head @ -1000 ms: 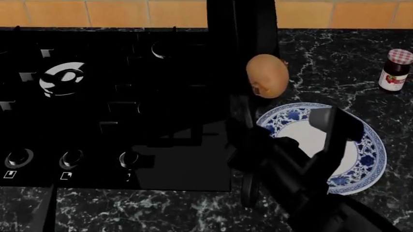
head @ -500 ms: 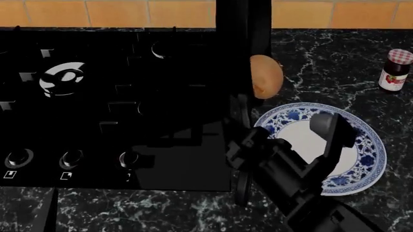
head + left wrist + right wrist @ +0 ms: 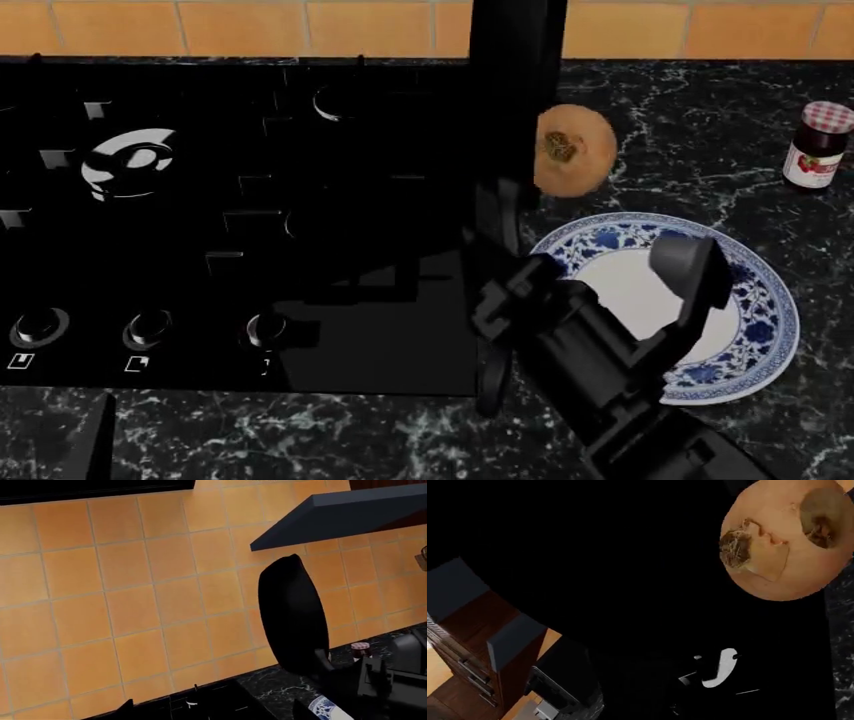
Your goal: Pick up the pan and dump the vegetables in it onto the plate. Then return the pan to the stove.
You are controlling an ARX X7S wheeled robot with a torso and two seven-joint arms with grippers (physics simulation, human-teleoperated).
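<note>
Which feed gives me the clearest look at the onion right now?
The right wrist view: the onion fills a corner, papery skin and root tuft sharp against the black pan. The head view shows it small beside the tipped pan, above the plate. The left wrist view misses it.

head view downward, wrist views close, pan (image 3: 514,90) shared

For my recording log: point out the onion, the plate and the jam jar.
onion (image 3: 575,149), head view, on its tan skin by the dark root tuft.
plate (image 3: 774,318), head view, on its blue floral rim.
jam jar (image 3: 815,160), head view, on its label.
</note>
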